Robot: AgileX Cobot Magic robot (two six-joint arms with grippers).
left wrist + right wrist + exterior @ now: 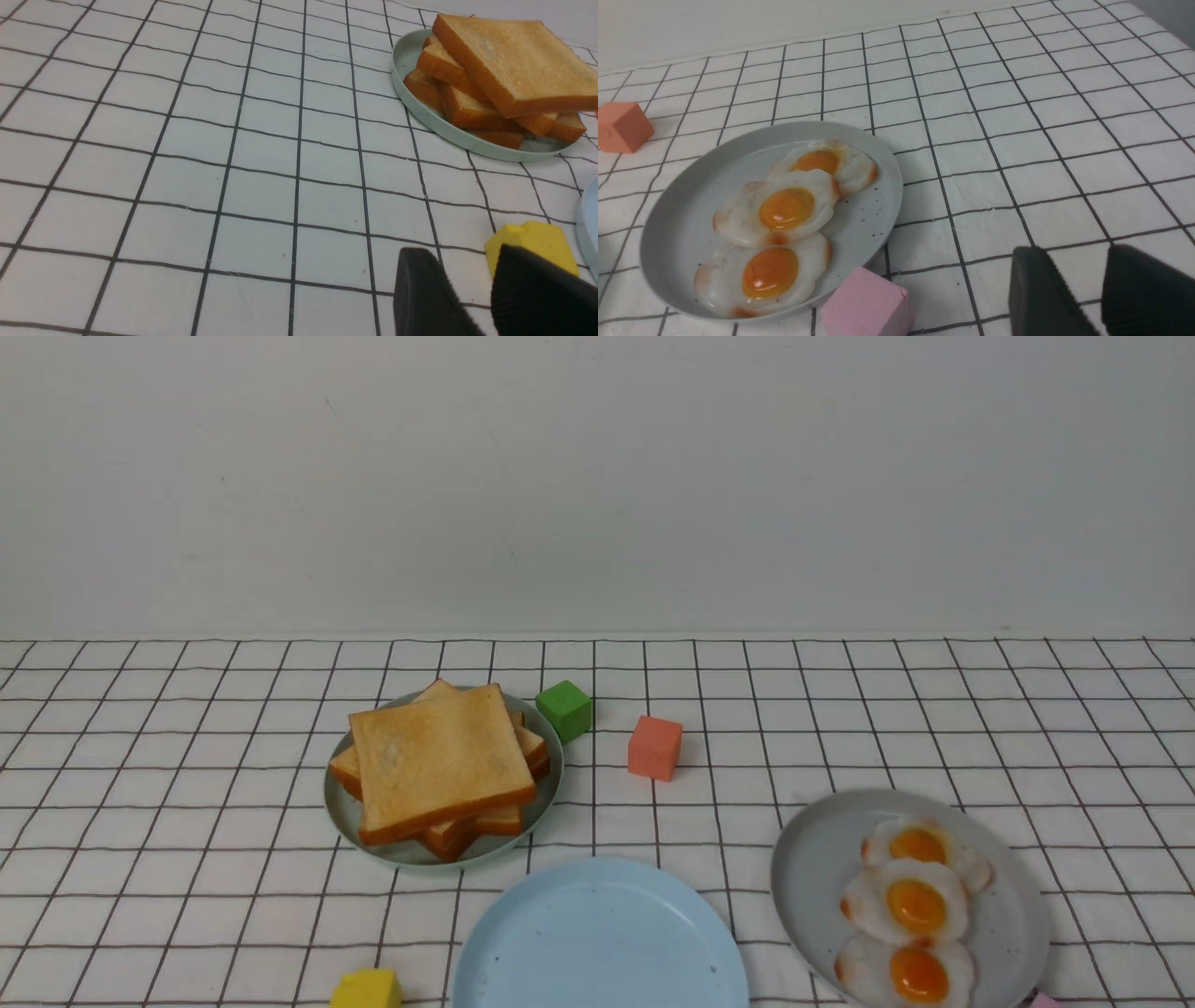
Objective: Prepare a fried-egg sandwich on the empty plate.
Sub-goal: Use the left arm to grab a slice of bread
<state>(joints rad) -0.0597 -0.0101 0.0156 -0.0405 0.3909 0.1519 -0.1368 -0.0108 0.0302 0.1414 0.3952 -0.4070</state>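
Square golden-brown toast slices [437, 765] lie stacked on a sage-green plate [347, 817] at the left; the left wrist view shows the stack [511, 60] too. Three glossy fried eggs [910, 901] overlap on a grey speckled plate [817, 868] at the right. The empty plate [597, 943], pale blue, sits at the front between them with nothing on it. Neither gripper shows in the front view. My left gripper [460, 255] is open over bare cloth, well short of the toast. My right gripper [1071, 255] is open over bare cloth beside the eggs [784, 207].
A green cube [564, 709] and an orange-red cube [654, 747] stand behind the plates. A yellow block [532, 240] lies just past my left fingers, by the blue plate's rim. A pink block [864, 305] touches the grey plate's near edge. A wall closes the back.
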